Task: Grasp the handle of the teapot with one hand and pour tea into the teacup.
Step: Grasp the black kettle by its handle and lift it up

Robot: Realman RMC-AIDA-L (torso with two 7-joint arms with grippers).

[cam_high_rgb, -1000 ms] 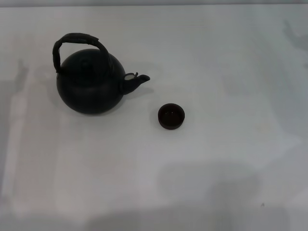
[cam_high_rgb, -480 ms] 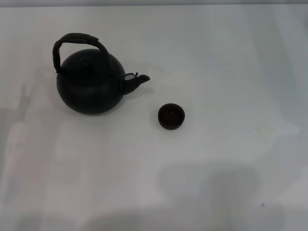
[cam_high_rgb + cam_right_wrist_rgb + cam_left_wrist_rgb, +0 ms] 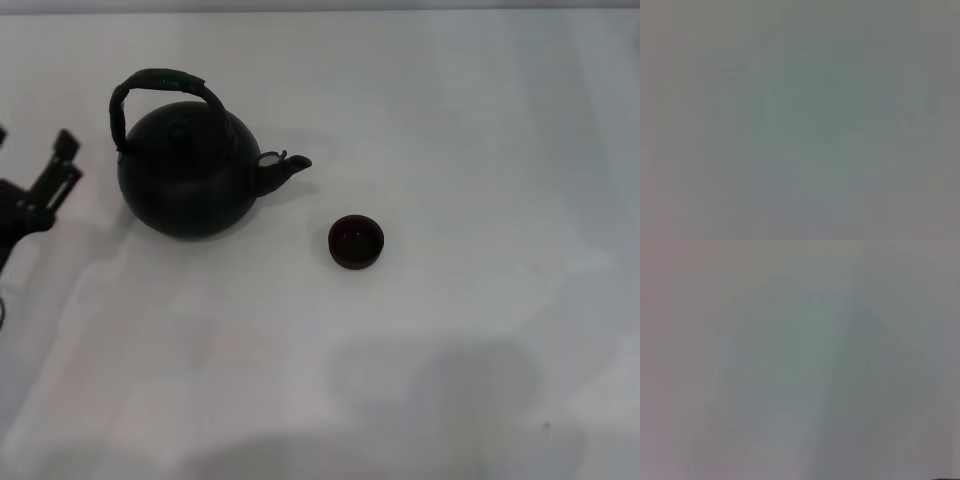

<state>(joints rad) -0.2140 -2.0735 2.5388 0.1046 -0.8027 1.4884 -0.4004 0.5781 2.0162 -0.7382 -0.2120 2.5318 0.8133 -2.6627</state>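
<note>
Sat upright on white table [image 3: 480, 120]: teapot [image 3: 188, 182], handle [image 3: 160, 85] ungrasped, just right of left gripper [image 3: 40, 185]; finger state impossible to tell. Teacup [image 3: 356, 241] farther right.

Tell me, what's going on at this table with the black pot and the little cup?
A robot is about to pour tea. Its left pincer shows at the left edge of the head view, beside the teapot but not touching it. The arched handle is not yet grasped. The teapot stands upright on the white table, its spout pointing toward the small teacup, which sits apart from it. The right arm is out of view.
</note>
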